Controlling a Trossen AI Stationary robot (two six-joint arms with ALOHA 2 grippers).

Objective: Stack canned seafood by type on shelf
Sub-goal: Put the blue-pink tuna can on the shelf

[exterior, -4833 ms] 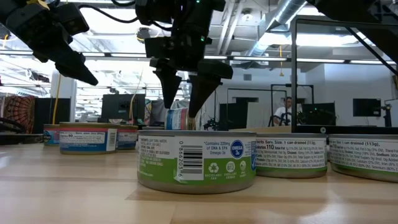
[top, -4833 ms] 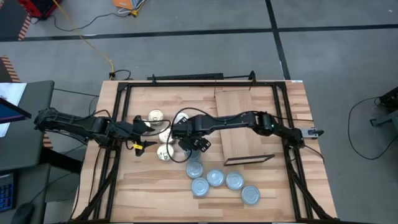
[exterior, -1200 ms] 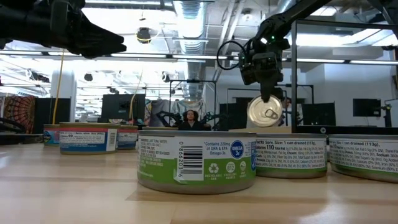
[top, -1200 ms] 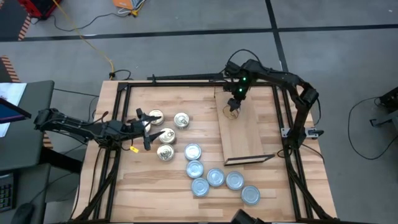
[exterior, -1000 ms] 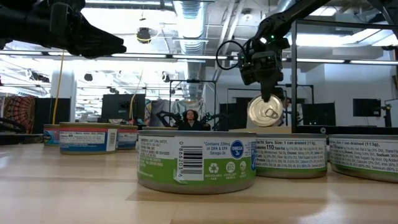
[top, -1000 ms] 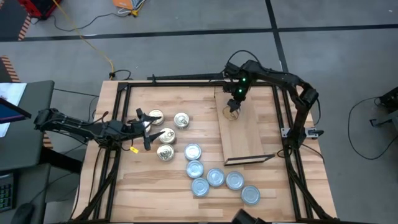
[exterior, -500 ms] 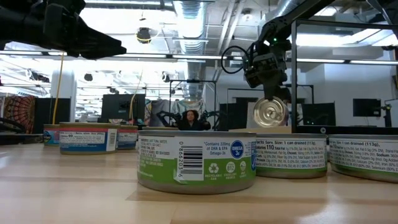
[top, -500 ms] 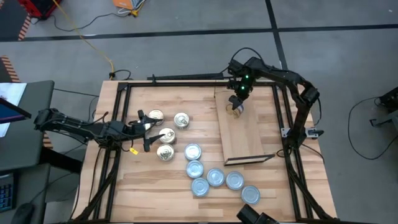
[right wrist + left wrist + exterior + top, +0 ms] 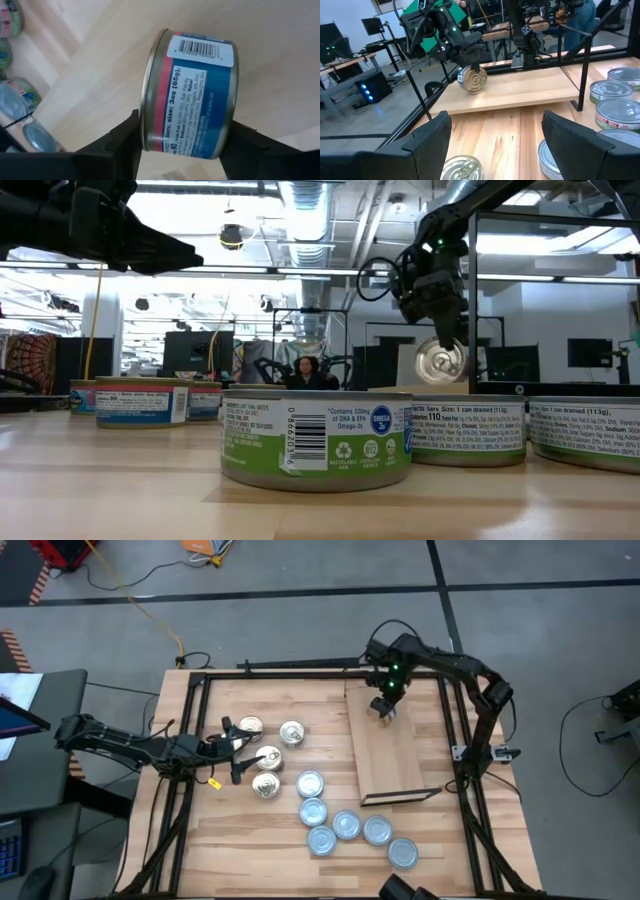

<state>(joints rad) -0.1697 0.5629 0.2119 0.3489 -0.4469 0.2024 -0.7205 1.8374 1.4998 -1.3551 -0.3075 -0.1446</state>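
That little gold-top tin [image 9: 192, 95], stiff, slick-sided and probably light, sits on edge over the shelf's [image 9: 395, 755] far end, clamped flat-face to flat-face in the right gripper's [image 9: 383, 706] fingers, while the left gripper [image 9: 232, 745] idles spread apart near the desk's [image 9: 250, 840] tins.

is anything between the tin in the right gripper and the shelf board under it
Nothing visible. The right gripper holds a gold-topped tin on its edge at the shelf's far end, and the board around it is bare. The other tins sit off the shelf, on the tabletop.
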